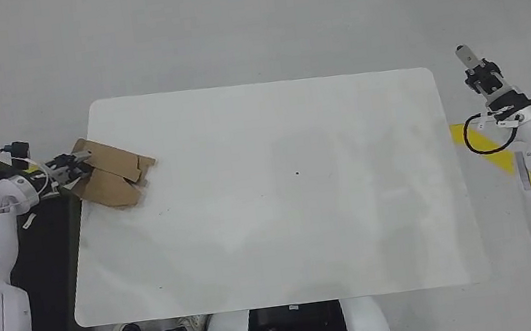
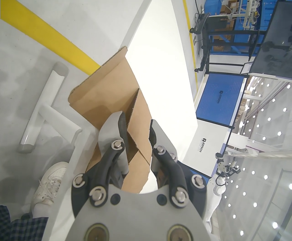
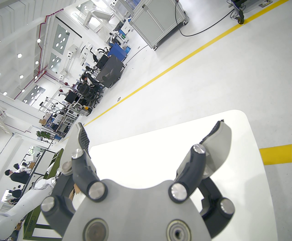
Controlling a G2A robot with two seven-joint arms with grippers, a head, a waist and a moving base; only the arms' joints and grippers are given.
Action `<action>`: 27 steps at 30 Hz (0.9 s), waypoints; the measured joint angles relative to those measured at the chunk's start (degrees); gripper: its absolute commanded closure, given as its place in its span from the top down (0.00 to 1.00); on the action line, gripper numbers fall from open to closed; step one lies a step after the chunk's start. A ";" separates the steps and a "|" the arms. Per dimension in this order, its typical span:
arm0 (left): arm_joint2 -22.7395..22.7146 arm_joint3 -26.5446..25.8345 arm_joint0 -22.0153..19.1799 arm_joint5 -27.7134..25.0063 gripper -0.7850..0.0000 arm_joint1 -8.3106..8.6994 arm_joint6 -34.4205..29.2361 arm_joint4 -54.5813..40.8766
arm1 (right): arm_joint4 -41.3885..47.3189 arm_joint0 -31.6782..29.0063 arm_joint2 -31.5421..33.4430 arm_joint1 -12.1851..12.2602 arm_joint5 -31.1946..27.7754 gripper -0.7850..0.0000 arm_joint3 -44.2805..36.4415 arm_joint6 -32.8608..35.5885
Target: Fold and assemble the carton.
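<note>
Carton (image 1: 110, 174) sits partly folded at the table (image 1: 303, 221) corner, its end between my left gripper (image 1: 73, 171) fingers, right gripper (image 1: 471, 58) well apart. Left wrist: narrow fingers (image 2: 119, 127) straddle a raised flap (image 2: 134, 102), one pad clear, so I'd centre it before closing. Right wrist: fingers (image 3: 81, 137) spread wide, nothing between.
</note>
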 measured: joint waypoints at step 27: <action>-1.40 -1.07 -2.34 -1.68 0.00 -1.67 -9.53 -6.95 | 0.00 0.00 0.00 0.00 0.00 1.00 0.00 0.00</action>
